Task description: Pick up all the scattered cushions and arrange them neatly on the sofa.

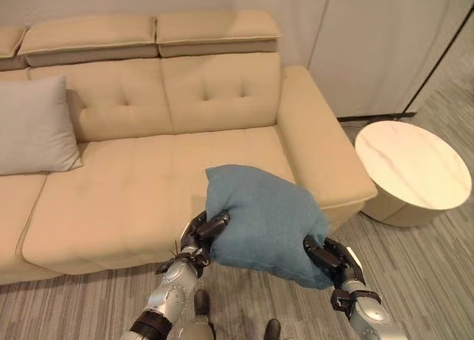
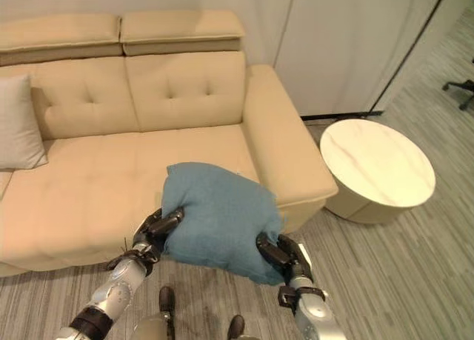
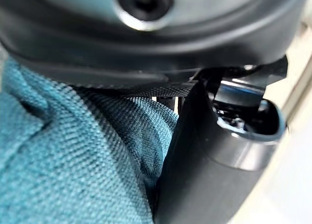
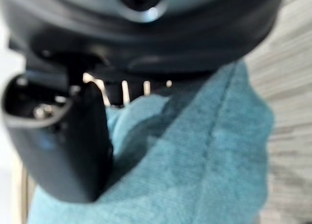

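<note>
I hold the blue cushion (image 1: 264,221) between my two robot hands, up in the air in front of the sofa (image 1: 148,184), over the sofa's front edge and the striped floor (image 1: 415,266). My left robot hand (image 1: 201,234) has its fingers and thumb curled into the cushion's left edge, and in the left wrist view the woven cloth bunches up under my thumb (image 3: 195,151). My right robot hand (image 1: 331,255) pinches the lower right corner the same way, and the right wrist view shows a fold of the fabric squeezed against my thumb (image 4: 73,151). I judge the cushion to be light and very soft: it sags and dents where I grip it and bulges between my hands, so it will not keep its shape when I let go. The weave looks rough enough not to slip, and nothing about it is fragile. Holding it by two opposite edges suits it, since a grip on one corner alone would let it droop and swing. A grey cushion (image 1: 35,127) already leans upright against the backrest at the sofa's left, well apart from mine, and the seat beside it is bare. A round side table (image 1: 412,170) stands just beyond the sofa's right armrest.
</note>
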